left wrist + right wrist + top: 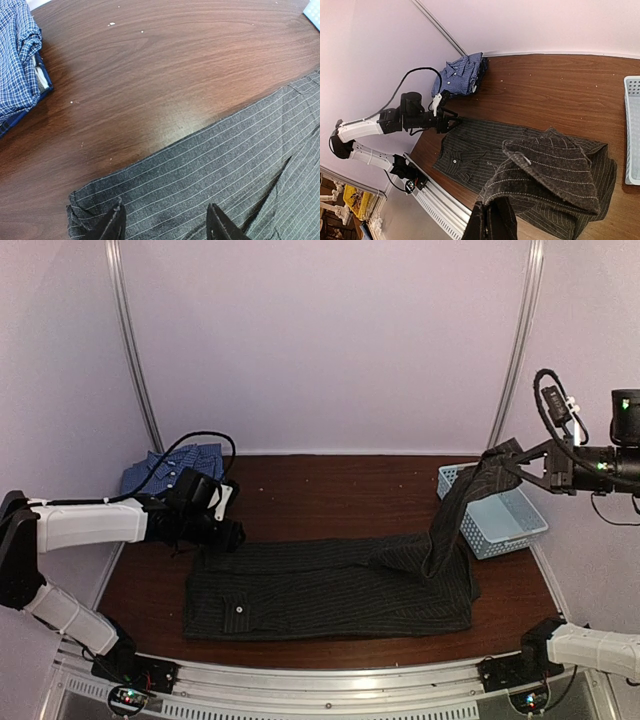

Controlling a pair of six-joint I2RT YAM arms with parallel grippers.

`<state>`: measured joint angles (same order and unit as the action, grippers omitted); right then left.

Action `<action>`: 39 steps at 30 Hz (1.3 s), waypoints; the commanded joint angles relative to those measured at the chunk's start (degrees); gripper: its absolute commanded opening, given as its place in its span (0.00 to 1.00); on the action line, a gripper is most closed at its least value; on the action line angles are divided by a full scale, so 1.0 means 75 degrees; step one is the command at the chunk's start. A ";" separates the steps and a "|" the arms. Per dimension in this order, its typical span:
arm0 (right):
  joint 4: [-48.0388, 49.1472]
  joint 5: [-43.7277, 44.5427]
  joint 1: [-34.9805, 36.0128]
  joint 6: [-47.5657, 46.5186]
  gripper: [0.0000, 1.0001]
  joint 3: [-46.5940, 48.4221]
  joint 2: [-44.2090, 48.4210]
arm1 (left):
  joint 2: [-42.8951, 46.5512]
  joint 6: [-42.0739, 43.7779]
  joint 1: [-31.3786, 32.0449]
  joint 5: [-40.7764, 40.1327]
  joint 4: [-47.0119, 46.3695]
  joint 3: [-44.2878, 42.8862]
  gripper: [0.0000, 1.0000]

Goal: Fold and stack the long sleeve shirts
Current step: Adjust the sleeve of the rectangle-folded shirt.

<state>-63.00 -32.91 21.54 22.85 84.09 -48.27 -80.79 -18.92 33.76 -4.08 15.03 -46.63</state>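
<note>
Two pincers [236, 534] [512, 462], black shirt [320, 592], blue shirt [158, 470]

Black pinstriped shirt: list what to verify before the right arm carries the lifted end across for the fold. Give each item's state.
1. Right gripper shut on the raised end of the black shirt: ok.
2. Left gripper open over the shirt's far left edge: ok.
3. Left fingers pressing the cloth down: cannot tell.
4. Shirt body spread flat on the table: ok.
5. Raised cloth apart from the basket: cannot tell, they overlap in the top view.
6. Blue shirt folded in the far left corner, apart from the black one: ok.
</note>
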 commanded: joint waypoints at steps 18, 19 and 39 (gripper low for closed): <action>-0.1160 0.3002 0.0053 0.2414 0.10 -0.3140 0.1421 | 0.0219 0.0120 0.0022 0.0201 -0.0254 -0.0295 0.56; -0.1223 0.3111 0.0057 0.2414 0.12 -0.3215 0.1429 | 0.0225 0.0126 0.0019 0.0212 -0.0257 -0.0298 0.56; 0.1136 0.1802 0.0576 0.2126 0.48 -0.5925 0.1456 | 0.0109 0.0197 0.0022 0.0050 -0.0242 -0.0272 0.56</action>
<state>-63.46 -13.87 23.09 37.93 46.24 -38.20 -80.05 -18.44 33.76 -3.01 14.87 -47.55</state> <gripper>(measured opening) 0.467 0.561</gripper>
